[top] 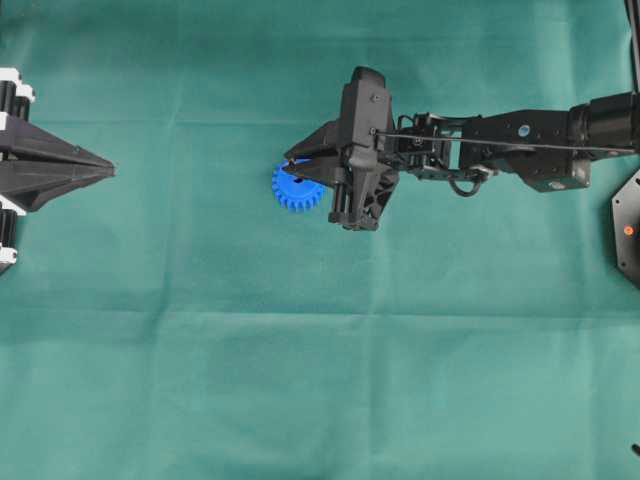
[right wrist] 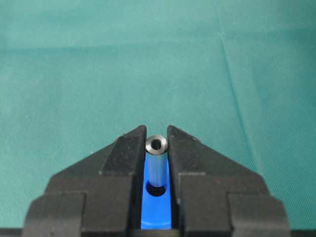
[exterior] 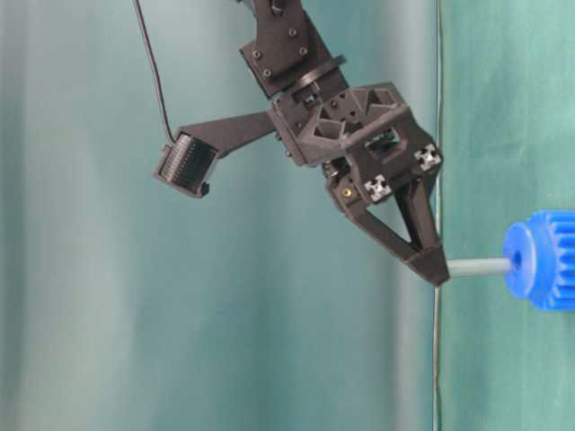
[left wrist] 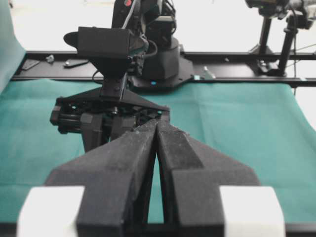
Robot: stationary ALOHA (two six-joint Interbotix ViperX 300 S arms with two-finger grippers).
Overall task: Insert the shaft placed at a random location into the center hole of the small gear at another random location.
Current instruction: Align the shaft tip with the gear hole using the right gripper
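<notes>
Green cloth [top: 200, 350] covers the table. Near its middle the shaft [right wrist: 156, 165] stands with its lower end in the center hole [right wrist: 157, 189] of the small gear [top: 293, 190]. Clamped on the shaft's top is the right gripper [right wrist: 156, 148]. Well apart, the left gripper [left wrist: 157, 129] hangs pressed together, holding nothing.

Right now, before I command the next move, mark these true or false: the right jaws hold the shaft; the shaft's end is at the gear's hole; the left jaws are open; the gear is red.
1. The right gripper jaws hold the shaft. True.
2. The shaft's end sits at the center hole of the small gear. True.
3. The left gripper jaws are open. False: they are shut, holding nothing.
4. The gear is red. False: it is blue.
</notes>
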